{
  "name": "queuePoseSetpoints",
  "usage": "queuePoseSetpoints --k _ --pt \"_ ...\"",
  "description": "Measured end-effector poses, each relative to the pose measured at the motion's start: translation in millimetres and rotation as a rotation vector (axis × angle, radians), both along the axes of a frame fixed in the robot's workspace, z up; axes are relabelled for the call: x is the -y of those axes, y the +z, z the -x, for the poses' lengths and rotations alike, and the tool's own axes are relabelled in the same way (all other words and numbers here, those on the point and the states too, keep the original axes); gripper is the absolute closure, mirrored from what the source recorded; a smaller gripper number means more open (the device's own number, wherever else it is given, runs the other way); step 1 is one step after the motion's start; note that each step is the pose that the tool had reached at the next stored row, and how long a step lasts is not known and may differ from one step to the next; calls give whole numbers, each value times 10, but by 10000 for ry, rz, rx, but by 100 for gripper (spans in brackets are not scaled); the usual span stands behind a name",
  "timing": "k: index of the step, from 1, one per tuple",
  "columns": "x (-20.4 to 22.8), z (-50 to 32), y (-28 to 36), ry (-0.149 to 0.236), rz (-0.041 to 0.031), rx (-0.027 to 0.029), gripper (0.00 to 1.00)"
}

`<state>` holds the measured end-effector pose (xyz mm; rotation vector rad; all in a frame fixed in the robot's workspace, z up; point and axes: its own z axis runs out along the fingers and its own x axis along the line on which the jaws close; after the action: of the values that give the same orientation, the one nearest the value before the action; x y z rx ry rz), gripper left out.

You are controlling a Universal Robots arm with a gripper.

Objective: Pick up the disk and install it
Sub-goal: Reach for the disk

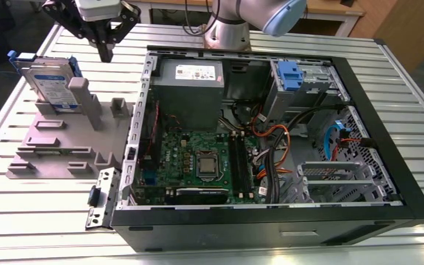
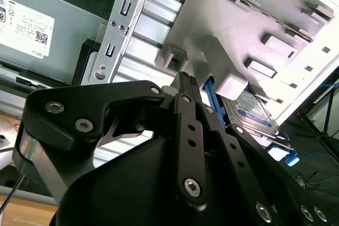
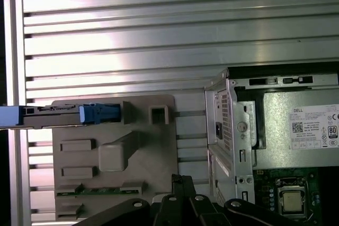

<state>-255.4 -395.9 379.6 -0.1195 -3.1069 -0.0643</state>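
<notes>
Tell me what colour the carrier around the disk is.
Blue; the carrier frames the silver-grey disk, clearest in the exterior view.

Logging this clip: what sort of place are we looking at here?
Probably a robotics lab or workshop bench. A slatted aluminium table carries an open computer case, a grey fixture beside it holds the disk on edge, and the robot arm's base stands at the table's far side in the exterior view.

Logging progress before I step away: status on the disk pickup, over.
Gripper shut, empty, hovering apart from the disk. Disk standing on edge in grey fixture, untouched. Nothing lying on the disk.
</notes>
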Motion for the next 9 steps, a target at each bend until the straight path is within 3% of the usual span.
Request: queuePoseSetpoints --k 9 --pt "0 12 -1 -1 1 0 89"
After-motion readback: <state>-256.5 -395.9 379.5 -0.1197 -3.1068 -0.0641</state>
